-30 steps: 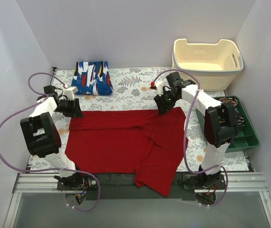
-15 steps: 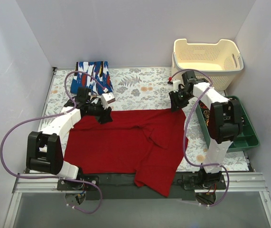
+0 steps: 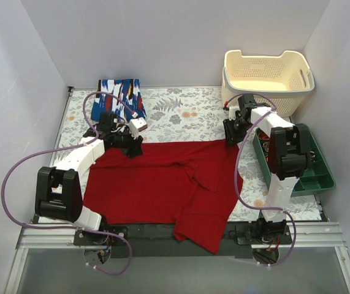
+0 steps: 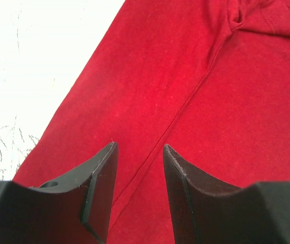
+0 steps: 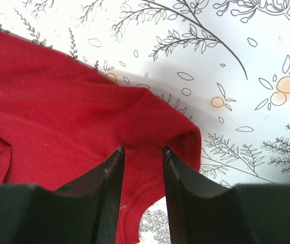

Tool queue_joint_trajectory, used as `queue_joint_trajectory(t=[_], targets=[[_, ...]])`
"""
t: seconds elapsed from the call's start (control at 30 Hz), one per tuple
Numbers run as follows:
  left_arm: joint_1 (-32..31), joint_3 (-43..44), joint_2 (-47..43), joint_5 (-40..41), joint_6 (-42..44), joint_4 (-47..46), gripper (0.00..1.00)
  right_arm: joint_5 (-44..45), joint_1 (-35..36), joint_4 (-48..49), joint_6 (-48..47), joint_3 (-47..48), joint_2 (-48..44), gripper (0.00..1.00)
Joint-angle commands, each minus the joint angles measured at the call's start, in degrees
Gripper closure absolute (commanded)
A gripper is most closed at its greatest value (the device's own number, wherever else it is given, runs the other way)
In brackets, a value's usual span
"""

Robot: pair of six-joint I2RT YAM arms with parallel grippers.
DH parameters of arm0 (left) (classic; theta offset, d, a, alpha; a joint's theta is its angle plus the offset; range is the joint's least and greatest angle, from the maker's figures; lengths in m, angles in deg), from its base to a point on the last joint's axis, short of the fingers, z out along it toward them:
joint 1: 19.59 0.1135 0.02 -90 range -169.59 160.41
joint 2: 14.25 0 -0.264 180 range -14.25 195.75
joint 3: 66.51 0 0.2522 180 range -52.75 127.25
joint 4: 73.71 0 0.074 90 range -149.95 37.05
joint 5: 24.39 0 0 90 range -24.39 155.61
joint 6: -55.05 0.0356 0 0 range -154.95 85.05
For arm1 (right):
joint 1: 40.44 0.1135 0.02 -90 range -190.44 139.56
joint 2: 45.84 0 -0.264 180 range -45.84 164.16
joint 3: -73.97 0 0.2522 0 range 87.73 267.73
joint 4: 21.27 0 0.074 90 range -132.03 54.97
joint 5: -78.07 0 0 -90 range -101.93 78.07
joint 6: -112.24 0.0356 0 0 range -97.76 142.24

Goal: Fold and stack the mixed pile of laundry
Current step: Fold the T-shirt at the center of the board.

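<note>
Nearest, deep red garment point(image 3: 162, 184) spread flat on the flowered table point(image 3: 181, 113), one flap lapping over the front edge. At its far edge, left gripper point(image 4: 139, 152) and right gripper point(image 5: 143, 152) low over the cloth, jaws narrowly parted, nothing clamped. Farthest back on the left, blue printed garment point(image 3: 116, 92) lying folded.

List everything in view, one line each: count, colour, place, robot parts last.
red garment: one, deep red, spread mid-table
printed garment: one, mainly blue, folded, far left
basket: one, cream, far right
tray: one, green, right edge
table cover: one, white floral, underneath
left end effector: one, black, jaws apart, over red garment's far edge, left side
right end effector: one, black, jaws apart, at its far-right corner
</note>
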State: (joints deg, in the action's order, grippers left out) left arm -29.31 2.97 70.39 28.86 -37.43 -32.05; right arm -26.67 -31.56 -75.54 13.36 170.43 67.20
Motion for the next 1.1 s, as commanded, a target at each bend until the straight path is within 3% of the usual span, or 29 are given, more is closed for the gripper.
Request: queue_joint_trajectory(t=[0.0,0.1,0.2,0.23,0.33,0.57,0.73,1.0,1.07], targets=[[0.7,-0.9,-2.8,1.3,-1.8,-1.4,0.61,-1.4,-0.4,1.5,1.4,2.2,1.2,0.58],[1.9,-0.4,-2.7,1.5,-2.4,-1.3,0.61,-2.9,-0.8,1.4,1.9,3.4,2.6,0.59],[3.4,0.2,-2.7,1.3,-2.3,-0.7,0.61,-5.4,-1.3,1.1,2.2,3.4,2.2,0.67],[4.2,0.3,-2.6,1.3,-2.1,-0.6,0.61,-5.8,-1.6,1.1,2.2,3.2,1.8,0.82],[5.1,0.4,-2.9,0.1,-0.3,0.8,0.62,-6.6,-2.3,0.1,2.4,1.5,-0.4,0.99],[3.8,-1.2,-5.4,-5.3,6.6,-0.1,0.63,-7.0,-2.6,-1.2,2.6,-3.4,-5.2,0.99],[-5.2,-2.2,-6.2,-7.8,11.2,-2.8,0.63,-6.8,-2.7,-1.0,2.3,-4.7,-4.2,0.99],[-31.6,-10.0,-4.9,-2.8,15.8,-23.6,0.62,-6.3,-2.7,1.0,1.9,-3.3,0.5,0.99],[-35.4,-11.1,-1.9,-1.0,16.5,-31.1,0.62,-6.3,-2.7,1.2,1.9,-3.5,0.5,0.99]])
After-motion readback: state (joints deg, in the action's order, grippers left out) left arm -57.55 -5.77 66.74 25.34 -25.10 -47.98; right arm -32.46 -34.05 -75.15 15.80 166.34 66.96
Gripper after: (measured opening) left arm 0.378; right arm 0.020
